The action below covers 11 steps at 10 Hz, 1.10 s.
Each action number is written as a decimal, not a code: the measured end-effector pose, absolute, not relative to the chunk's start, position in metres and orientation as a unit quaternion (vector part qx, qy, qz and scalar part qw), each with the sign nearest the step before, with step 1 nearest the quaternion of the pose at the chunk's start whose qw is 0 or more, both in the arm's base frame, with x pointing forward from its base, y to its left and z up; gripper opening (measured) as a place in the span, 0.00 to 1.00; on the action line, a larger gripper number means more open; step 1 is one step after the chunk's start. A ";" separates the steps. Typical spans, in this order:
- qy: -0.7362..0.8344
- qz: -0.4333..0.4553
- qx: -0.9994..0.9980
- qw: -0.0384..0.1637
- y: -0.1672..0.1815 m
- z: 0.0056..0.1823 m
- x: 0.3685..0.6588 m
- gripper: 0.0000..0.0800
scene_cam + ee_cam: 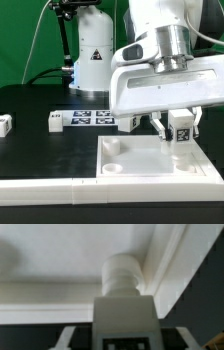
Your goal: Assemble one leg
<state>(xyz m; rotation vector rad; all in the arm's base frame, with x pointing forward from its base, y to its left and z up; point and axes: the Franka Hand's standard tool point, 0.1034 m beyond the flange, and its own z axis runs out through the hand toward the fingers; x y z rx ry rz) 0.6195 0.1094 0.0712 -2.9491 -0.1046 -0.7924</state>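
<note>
My gripper (179,131) is shut on a leg (181,136), a small white block with a black-and-white tag facing the camera. It holds the leg upright over the near corner of the large white square panel (150,165), at the exterior view's right. In the wrist view the leg (125,291) runs from between my fingers (68,336) down to the panel's raised corner (160,258); its round end is at or just above the surface, and I cannot tell whether it touches. Three more legs lie on the black table (5,123), (55,121), (127,122).
The marker board (90,117) lies behind the panel, between two loose legs. A white raised border (45,185) runs along the table's front edge. A white robot base (90,55) stands at the back against a green backdrop.
</note>
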 end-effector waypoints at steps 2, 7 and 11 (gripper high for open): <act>-0.033 -0.279 -0.959 0.038 0.109 0.071 0.623 0.36; -0.040 -0.287 -0.956 0.039 0.121 0.066 0.622 0.36; -0.037 -0.286 -0.957 0.032 0.111 0.052 0.619 0.36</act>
